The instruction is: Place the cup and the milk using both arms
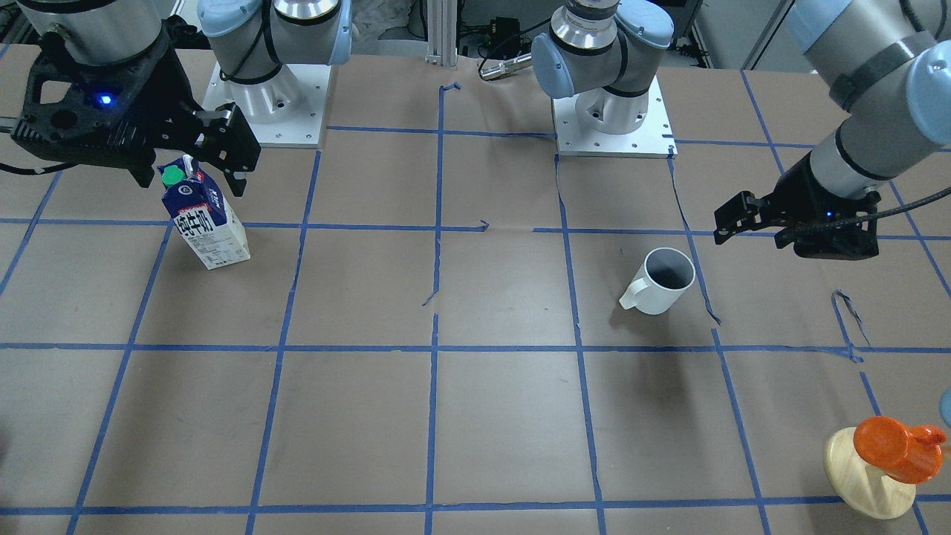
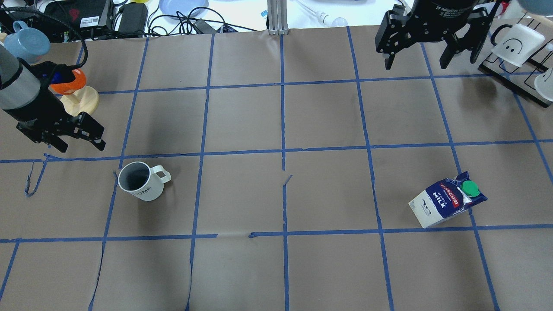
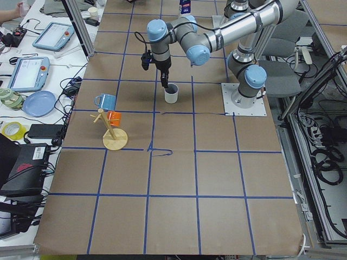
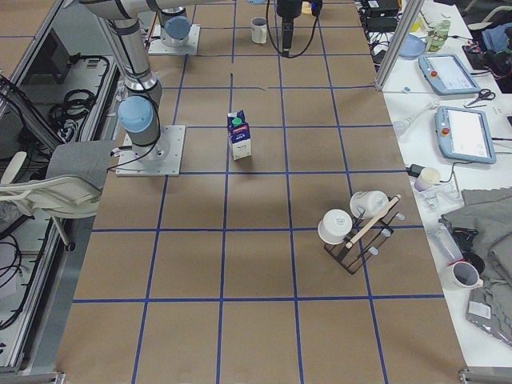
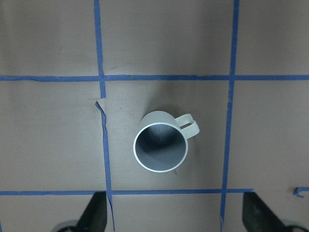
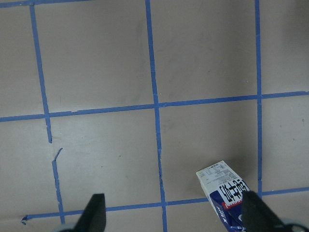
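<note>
While both arms hang above the table (image 2: pixel 276 268), neither has hold of anything. L gripper (image 2: pixel 82 144): jaws spread wide, empty, up in the air near the table's left end. In its wrist view the cup (image 2: pixel 140 180) sits ahead of and between the fingertips (image 5: pixel 96 215), no contact. The cup stands upright in the left half, approx. midway btwn robot-side & operator-side edges, handle twd the table's middle. R gripper (image 2: pixel 415 62): also wide open, empty, high over the right half. The milk (image 2: pixel 447 205) stands upright below it in the right half, well apart from the cup, green cap on top. Orange cup on wooden stand (image 2: pixel 73 88) is near the left end, operator side. A mug rack (image 2: pixel 514 47) is near the right end, operator side.
</note>
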